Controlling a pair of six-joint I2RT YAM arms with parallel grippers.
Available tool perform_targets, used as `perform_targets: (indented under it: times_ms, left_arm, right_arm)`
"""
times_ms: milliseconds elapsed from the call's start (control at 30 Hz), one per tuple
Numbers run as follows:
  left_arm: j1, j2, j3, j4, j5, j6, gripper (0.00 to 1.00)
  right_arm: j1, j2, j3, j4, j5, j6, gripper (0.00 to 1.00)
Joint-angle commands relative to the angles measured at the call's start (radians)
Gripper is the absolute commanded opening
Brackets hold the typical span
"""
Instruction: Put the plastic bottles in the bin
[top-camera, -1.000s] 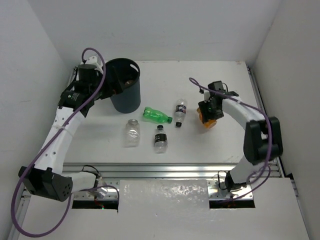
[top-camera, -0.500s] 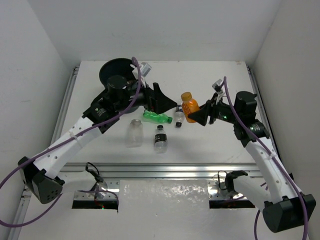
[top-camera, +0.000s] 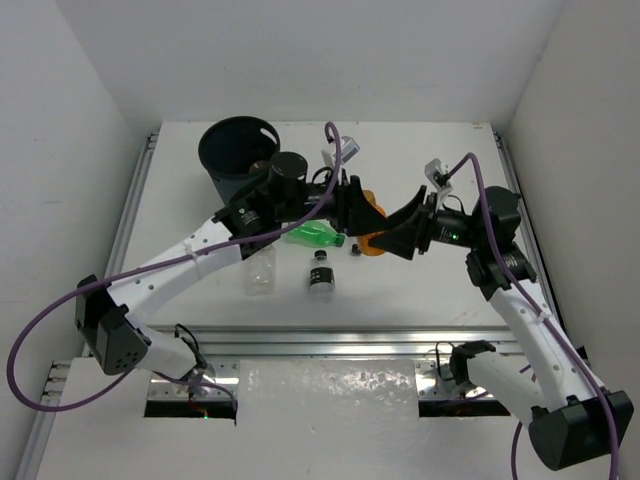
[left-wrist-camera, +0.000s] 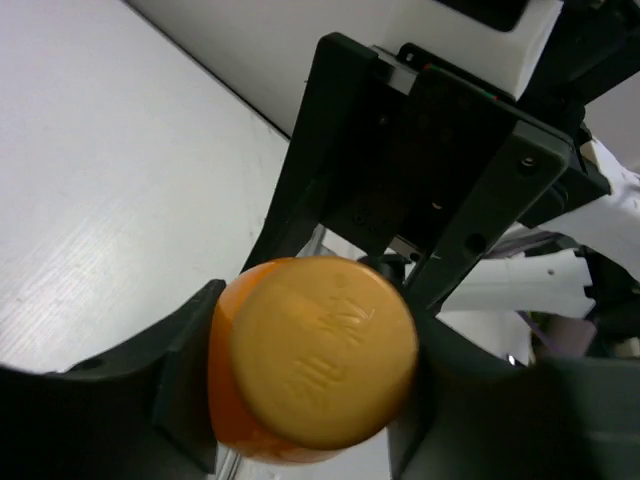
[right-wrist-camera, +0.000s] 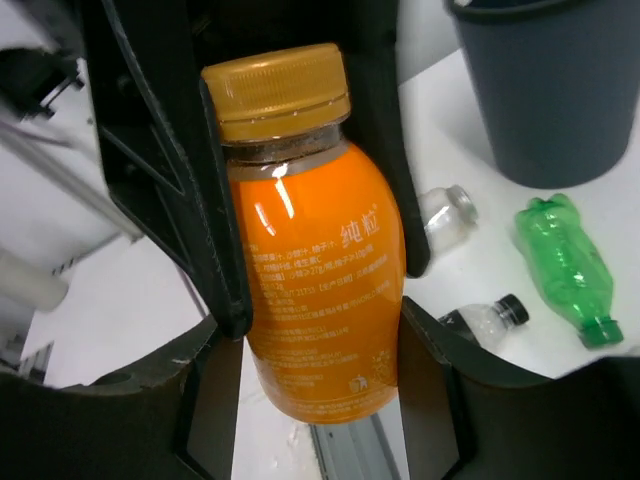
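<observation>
The bin (top-camera: 238, 152) stands upright at the far left of the white table (top-camera: 420, 295). The left arm (top-camera: 190, 255) reaches from the near left corner past the bin's near side to the middle of the table. The right arm (top-camera: 520, 300) comes in from the near right to meet it.

Between the two claws, held above the table, is the orange bottle (right-wrist-camera: 320, 270) with its gold cap on. The right claw (right-wrist-camera: 320, 400) grasps its lower body, with a finger pressed against each side. The left claw (left-wrist-camera: 305, 370) is clenched around its shoulder just under the cap, so both hold the same bottle.

On the table below lies the green bottle (top-camera: 318, 236) on its side, partly covered by the left arm. Near it, towards the arms' bases, a plain clear bottle (top-camera: 262, 268) lies flat. Just beside that lies a smaller clear bottle with a black cap (top-camera: 320, 277). All three are outside the bin.
</observation>
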Motion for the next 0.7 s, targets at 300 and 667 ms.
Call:
perform_targets:
  times_ms: [300, 667]
  left_arm:
    - [0.179, -0.013, 0.276, -0.395, -0.671, -0.002, 0.00]
    - [0.661, 0.232, 0.620, -0.584, -0.756, -0.013, 0.14]
  right_arm:
    - [0.012, -0.066, 0.066, -0.308, 0.554, -0.063, 0.99]
    - [0.012, 0.036, -0.048, -0.194, 0.557, -0.016, 0.99]
